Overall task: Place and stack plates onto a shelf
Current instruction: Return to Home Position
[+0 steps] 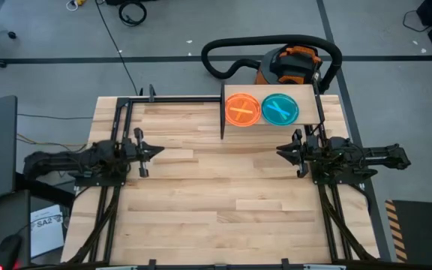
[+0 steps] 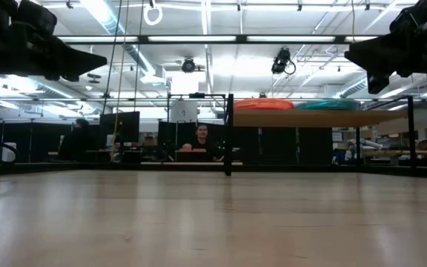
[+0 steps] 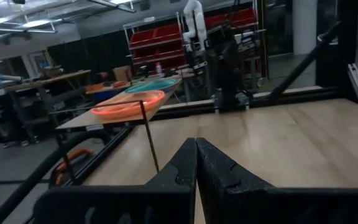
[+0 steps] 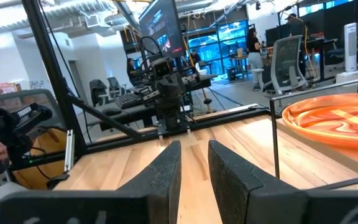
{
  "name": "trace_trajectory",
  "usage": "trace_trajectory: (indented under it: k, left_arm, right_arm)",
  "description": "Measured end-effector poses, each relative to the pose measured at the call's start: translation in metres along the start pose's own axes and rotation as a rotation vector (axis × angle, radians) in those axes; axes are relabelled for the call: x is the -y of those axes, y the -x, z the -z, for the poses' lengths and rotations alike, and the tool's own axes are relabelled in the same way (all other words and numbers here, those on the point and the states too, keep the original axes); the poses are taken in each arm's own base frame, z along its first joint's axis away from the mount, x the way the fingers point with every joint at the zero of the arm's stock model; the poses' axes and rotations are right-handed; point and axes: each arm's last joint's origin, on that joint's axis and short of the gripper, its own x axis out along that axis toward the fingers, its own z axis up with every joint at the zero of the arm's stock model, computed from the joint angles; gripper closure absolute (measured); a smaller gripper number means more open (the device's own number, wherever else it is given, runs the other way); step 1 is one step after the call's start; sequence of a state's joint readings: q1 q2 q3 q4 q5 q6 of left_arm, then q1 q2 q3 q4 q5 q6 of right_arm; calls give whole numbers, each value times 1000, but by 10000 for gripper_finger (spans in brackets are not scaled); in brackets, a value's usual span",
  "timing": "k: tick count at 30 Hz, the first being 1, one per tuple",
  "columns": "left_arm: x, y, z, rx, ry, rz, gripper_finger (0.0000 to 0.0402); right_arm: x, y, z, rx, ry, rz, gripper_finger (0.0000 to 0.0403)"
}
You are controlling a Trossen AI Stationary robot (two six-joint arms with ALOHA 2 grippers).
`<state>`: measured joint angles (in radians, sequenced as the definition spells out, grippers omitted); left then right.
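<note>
Two stacks sit side by side on the shelf [image 1: 261, 90] — an orange plate [image 1: 242, 109] tops one and a blue plate [image 1: 280, 109] tops the other, each w/ a bright streak. Can't count how many are under each, the level view only shows them edge-on. But there are no loose plates on the surface [image 1: 216, 195] anywhere around the shelf, so imo the stacking is done and only parking is left.

Left hand [image 1: 156, 152] is well apart from the shelf, out past its orange end and toward the near side. It's raised off the surface w/ fingers pressed together, holding nothing. Right hand [image 1: 282, 152] hangs near the shelf, on the near side below the blue stack. It's raised too — fingers a narrow gap apart, empty. Both point inward at each other, so prob at home pose or v close.
</note>
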<state>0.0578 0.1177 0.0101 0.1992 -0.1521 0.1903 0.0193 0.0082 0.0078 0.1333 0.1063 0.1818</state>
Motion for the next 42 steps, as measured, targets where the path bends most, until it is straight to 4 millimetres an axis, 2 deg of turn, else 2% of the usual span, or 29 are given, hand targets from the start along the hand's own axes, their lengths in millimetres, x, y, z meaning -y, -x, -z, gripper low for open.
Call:
trace_trajectory:
  k: [10,18,42]
  left_arm:
    - [-6,-1,2,-10,48,-30,392]
    - [-4,0,9,-89,138,-21,387]
    - [-5,1,7,-62,141,-25,377]
  right_arm:
    - [0,0,0,0,1,-3,316]
    - [0,0,0,0,1,-3,316]
    - [0,0,0,0,1,-3,316]
